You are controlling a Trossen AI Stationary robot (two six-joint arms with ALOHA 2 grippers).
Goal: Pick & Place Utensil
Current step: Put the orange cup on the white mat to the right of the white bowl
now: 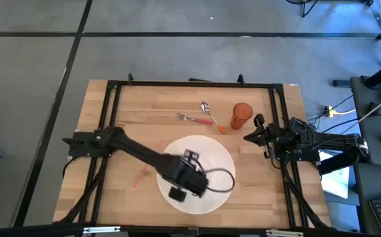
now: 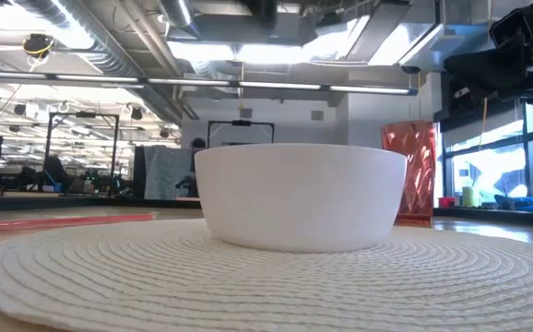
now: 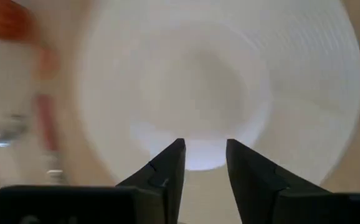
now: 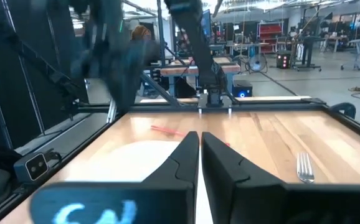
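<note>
A white bowl (image 2: pixel 301 196) stands on a round white woven placemat (image 1: pixel 218 157) at the table's middle. My left gripper (image 1: pixel 189 174) hangs above the bowl (image 3: pixel 192 93), pointing down, open and holding nothing; it hides most of the bowl in the high view. A red-handled fork (image 1: pixel 195 119) and a metal spoon (image 1: pixel 205 106) lie on the wood beyond the placemat. A thin red utensil (image 1: pixel 141 176) lies left of the placemat. My right gripper (image 1: pixel 246 137) waits shut by the table's right edge, clear of everything.
An orange cup (image 1: pixel 242 115) stands right of the spoon, with the spoon's orange handle end lying near it. Black frame rails (image 1: pixel 190 83) run along the table's edges. The right wrist view shows the fork (image 4: pixel 304 167) and bare wood ahead of the right gripper (image 4: pixel 198 138).
</note>
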